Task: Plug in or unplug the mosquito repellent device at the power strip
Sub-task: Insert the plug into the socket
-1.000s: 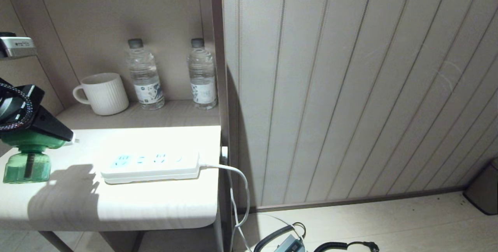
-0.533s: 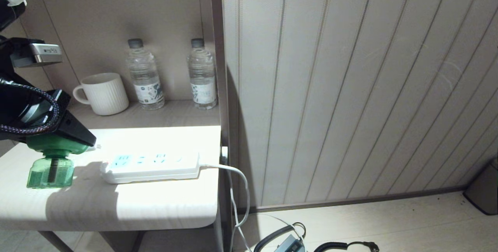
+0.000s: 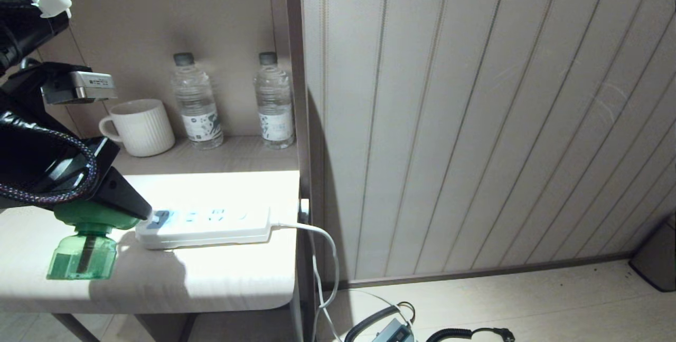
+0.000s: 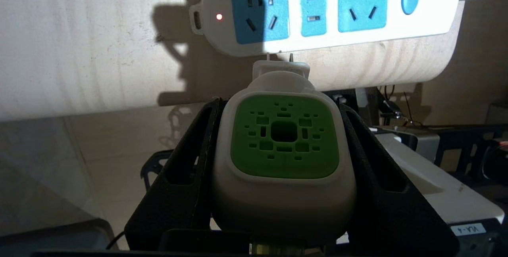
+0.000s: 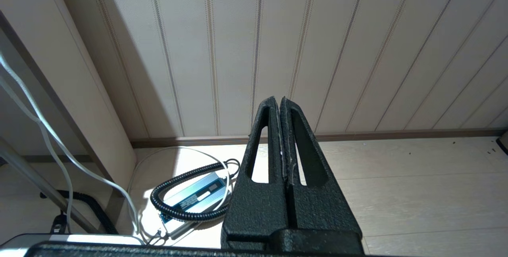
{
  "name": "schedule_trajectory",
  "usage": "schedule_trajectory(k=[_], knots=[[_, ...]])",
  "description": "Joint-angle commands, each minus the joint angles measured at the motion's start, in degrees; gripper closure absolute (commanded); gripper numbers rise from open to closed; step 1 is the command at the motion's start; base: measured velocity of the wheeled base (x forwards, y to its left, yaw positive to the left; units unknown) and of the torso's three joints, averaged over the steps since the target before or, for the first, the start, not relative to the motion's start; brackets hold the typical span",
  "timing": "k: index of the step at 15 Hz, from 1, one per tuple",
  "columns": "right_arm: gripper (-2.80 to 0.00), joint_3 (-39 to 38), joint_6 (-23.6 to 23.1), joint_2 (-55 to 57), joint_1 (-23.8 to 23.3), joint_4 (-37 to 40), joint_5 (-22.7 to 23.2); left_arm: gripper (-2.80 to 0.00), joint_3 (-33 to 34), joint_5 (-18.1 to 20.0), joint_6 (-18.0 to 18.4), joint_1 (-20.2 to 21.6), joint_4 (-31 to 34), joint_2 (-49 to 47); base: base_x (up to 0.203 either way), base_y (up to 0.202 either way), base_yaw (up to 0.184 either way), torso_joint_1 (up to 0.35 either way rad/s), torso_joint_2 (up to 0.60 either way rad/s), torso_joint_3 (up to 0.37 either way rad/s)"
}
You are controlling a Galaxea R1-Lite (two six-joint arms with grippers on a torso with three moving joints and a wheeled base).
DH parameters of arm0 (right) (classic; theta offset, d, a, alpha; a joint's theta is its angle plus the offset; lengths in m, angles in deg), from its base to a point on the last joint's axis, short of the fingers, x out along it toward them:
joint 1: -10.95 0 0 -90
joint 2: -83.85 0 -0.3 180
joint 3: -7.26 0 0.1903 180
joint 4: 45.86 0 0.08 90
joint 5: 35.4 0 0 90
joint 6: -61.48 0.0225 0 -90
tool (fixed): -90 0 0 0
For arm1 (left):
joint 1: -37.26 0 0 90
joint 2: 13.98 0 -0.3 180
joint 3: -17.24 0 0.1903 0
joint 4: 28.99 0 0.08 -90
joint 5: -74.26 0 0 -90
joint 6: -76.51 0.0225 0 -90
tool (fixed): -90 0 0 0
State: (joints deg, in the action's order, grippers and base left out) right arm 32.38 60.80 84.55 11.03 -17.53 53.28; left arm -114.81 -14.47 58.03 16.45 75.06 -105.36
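Green-bottled, the mosquito repellent device (image 3: 84,247) hangs at the lower left of the head view, its white cap pinched between the left gripper (image 4: 283,138) jaws. Its prongs point at the power strip (image 3: 206,226) on the table (image 3: 211,278), apparently lined up for insertion, not yet seated. The right gripper (image 5: 281,138) hangs over the floor, jaws pressed together.

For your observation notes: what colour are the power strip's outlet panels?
Blue, on the white power strip; clearest in the left wrist view.
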Motion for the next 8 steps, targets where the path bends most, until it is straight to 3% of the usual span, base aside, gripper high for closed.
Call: schedule_trajectory(k=[1, 8], knots=[[0.00, 0.00, -0.02, 0.00, 0.01, 0.05, 0.00, 0.00, -0.25, -0.12, -0.83, -0.20, 0.36, -1.22, 0.000, 0.000, 0.000, 0.000, 0.00, 0.000], [0.00, 0.00, -0.02, 0.00, 0.01, 0.05, 0.00, 0.00, -0.16, -0.25, -1.82, -0.24, -2.68, -0.44, 0.000, 0.000, 0.000, 0.000, 0.00, 0.000]])
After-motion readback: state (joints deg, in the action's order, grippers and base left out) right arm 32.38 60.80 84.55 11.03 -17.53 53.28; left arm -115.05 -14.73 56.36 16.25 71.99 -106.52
